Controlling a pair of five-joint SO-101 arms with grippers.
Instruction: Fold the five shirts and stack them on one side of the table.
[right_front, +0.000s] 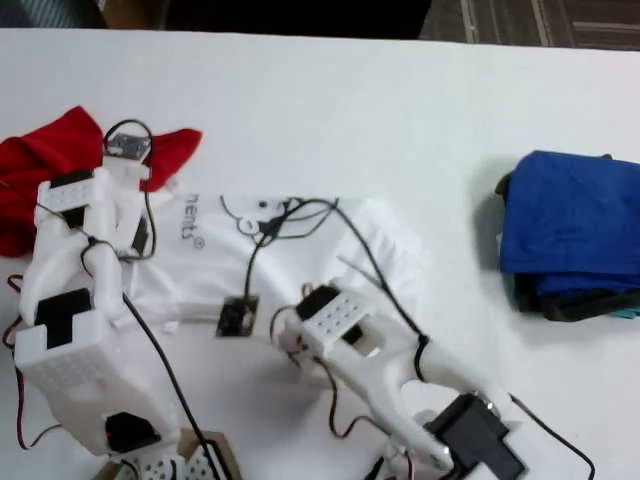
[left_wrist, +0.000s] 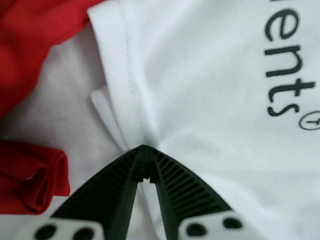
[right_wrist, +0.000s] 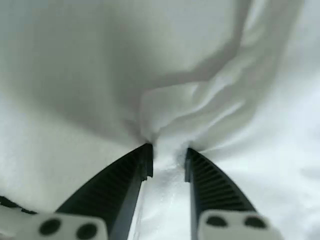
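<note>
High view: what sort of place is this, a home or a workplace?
Probably a robotics lab or office, not a home: a plain white table with carpet tiles beyond it, two arms with loose wires over a white shirt, and a stack of folded shirts.

Left arm is stretching away from its base up the left side of the table, wrist bending over at the far end and pointing down. Left gripper is pinching hard, its two black ribbed fingers meeting at the tips right on a seam edge of the white shirt. Right arm is lying lower, angling in from the near right corner toward the middle, wrist tipping down too. Right gripper is clamping as well, fingers sitting just a narrow gap apart with a bunched ridge of that shirt wedged between them.
</note>
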